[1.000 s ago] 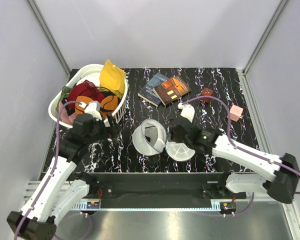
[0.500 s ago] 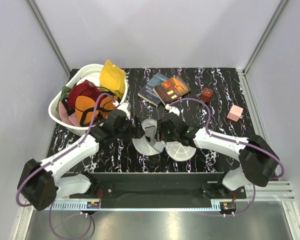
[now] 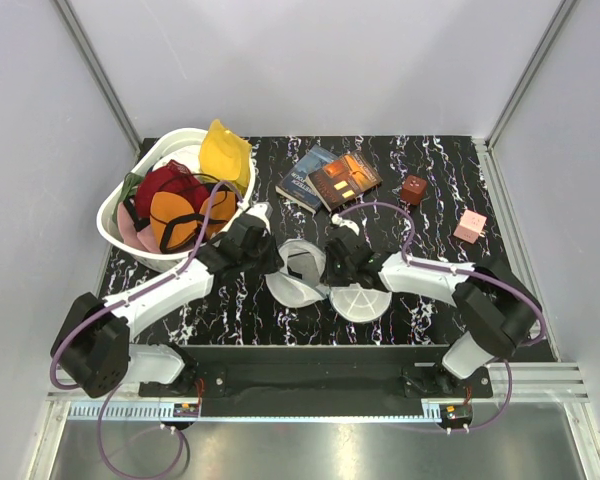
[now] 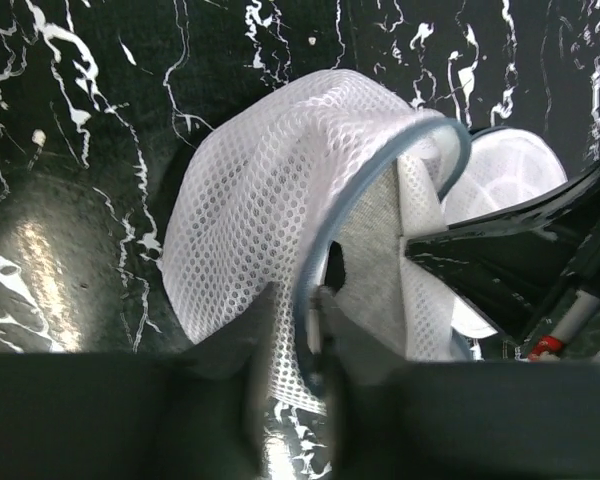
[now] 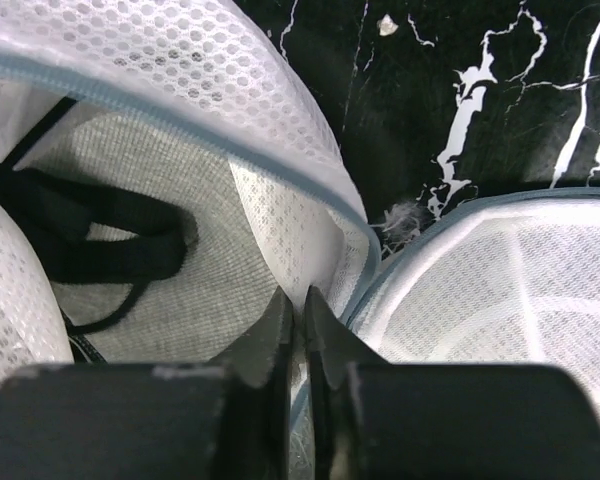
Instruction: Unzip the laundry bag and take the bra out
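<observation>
"Top external view: one laundry bag (image 3: 290,288) mid-table, unzipped, one basket (image 3: 115,232), two books (image 3: 330,180), two cubes (image 3: 413,189); the book titles are unreadable," says one.

"The right wrist view shows the one bra (image 5: 90,240), inside the bag," answers the other. "The left gripper (image 4: 292,300) and right gripper (image 5: 298,305) each pinch its mesh rim."

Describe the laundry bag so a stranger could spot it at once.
On the black marbled table, look near the front edge, at the middle. The laundry bag is the small white mesh pouch with a grey-blue rim, unlike the big plastic basket at far left.
</observation>
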